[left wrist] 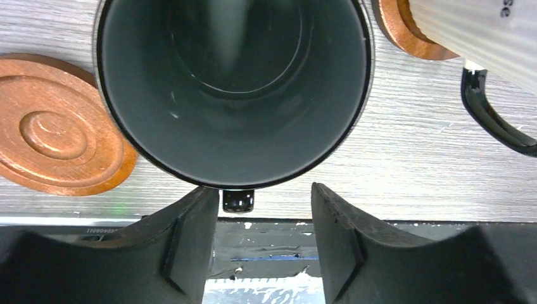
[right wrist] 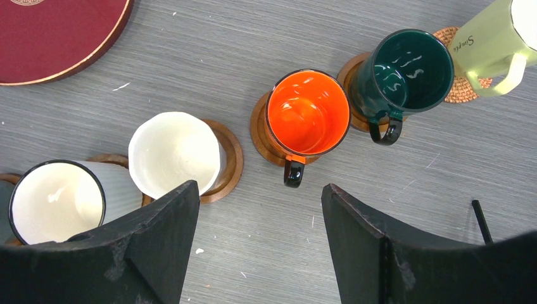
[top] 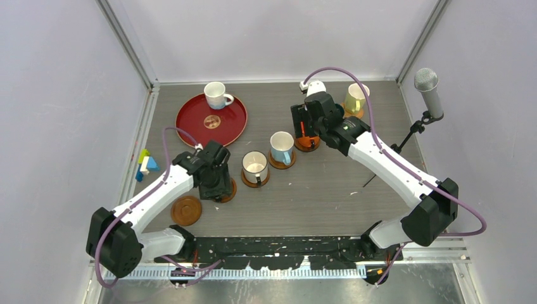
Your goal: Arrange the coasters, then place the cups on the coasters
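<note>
Left gripper [left wrist: 261,193] hangs with jaws apart around the dark grey mug [left wrist: 234,88] handle, the mug seated on its coaster [top: 231,190]: you're at release. Next, lift straight clear, then fetch the white cup [top: 217,95] from the far red tray [top: 193,123] for the bare near-left coaster [top: 186,210]. Wrist points down; right gripper [right wrist: 259,202] hovers open farther right.

Cups [top: 281,144] on coasters [top: 256,184] in row; one cup [top: 215,95] on tray [top: 190,121]; bare coaster [top: 186,209] front-left.

Robot lab test cell.
Left arm [top: 155,193] and right arm [top: 392,168] bolted to a grey table [top: 329,190], boxed in by plain white walls [top: 57,114] on aluminium posts [top: 126,43]; microphone [top: 426,82] on a stand, purple cables [top: 335,68].
</note>
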### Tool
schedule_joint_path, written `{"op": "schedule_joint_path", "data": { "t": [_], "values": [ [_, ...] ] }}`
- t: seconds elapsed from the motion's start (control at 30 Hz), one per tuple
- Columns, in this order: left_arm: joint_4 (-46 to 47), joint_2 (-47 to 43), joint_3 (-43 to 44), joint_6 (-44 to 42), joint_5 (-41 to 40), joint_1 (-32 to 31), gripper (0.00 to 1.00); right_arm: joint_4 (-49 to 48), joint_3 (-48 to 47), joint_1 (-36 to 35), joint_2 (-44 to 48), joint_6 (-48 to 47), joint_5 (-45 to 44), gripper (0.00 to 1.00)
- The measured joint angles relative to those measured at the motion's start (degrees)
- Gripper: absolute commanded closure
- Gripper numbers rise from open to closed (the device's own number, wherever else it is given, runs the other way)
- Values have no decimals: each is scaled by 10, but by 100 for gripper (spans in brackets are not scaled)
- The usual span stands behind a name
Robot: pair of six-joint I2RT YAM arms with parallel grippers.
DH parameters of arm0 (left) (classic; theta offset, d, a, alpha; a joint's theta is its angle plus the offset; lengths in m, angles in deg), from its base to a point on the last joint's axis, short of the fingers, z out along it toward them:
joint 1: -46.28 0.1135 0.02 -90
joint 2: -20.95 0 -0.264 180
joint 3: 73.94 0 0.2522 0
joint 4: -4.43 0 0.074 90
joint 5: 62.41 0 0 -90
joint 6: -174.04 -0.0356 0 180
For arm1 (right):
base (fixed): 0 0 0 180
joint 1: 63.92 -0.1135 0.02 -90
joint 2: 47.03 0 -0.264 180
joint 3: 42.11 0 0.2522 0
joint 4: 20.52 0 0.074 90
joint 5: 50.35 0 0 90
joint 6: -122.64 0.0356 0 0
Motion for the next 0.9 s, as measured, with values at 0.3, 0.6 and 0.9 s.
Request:
{"op": "schedule_joint_path", "data": {
  "t": [0.3, 0.6, 0.9],
  "values": [
    [22, 0, 0, -12, 19, -31, 30, 0, 0, 0, 0, 0, 0, 25],
    [47, 0, 0, -30, 43, -51, 29, 0, 0, 0, 0, 2, 0, 25],
    [40, -2, 9, -52, 47, -54, 18, 0, 0, 0, 0, 4, 1, 25]
  ]
}}
